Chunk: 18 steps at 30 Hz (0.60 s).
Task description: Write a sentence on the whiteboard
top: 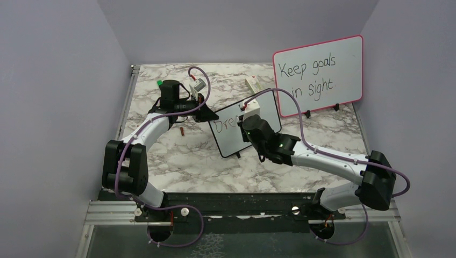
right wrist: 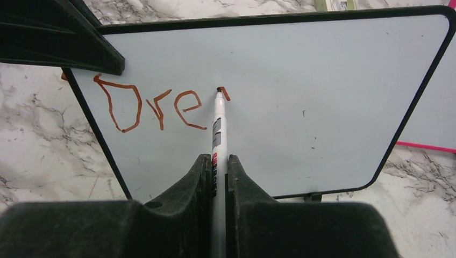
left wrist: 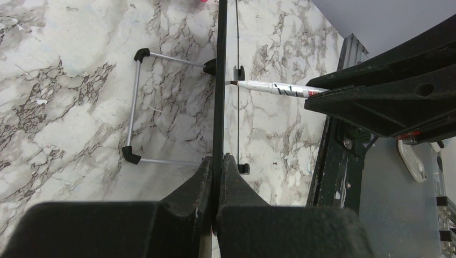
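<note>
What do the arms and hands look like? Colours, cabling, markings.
Both match: left arm and right arm have white links between black joint housings, a purple cable looped along each. A green light glows near the right wrist. The left hand and right hand are matte black with wedge-shaped fingers.

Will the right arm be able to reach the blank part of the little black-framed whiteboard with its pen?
Probably yes. The right end effector holds the white marker with its tip on the small black-framed whiteboard beside the red letters "Dre", and nothing blocks the blank area beyond.
</note>
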Tool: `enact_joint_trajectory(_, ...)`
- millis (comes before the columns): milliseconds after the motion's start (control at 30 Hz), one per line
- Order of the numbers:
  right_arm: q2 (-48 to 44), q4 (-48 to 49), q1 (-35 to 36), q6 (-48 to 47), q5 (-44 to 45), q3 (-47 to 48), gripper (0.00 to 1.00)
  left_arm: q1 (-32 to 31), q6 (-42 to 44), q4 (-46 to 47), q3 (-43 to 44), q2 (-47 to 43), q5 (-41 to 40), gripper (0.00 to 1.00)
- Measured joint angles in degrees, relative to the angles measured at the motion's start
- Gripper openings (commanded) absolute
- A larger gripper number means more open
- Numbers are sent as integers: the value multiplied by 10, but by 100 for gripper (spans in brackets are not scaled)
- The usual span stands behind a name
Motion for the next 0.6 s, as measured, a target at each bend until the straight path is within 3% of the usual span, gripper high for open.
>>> enact_joint_trajectory(600,-3,-25,0,6,-30,-2,1,0,2,-2,1,0,0,0)
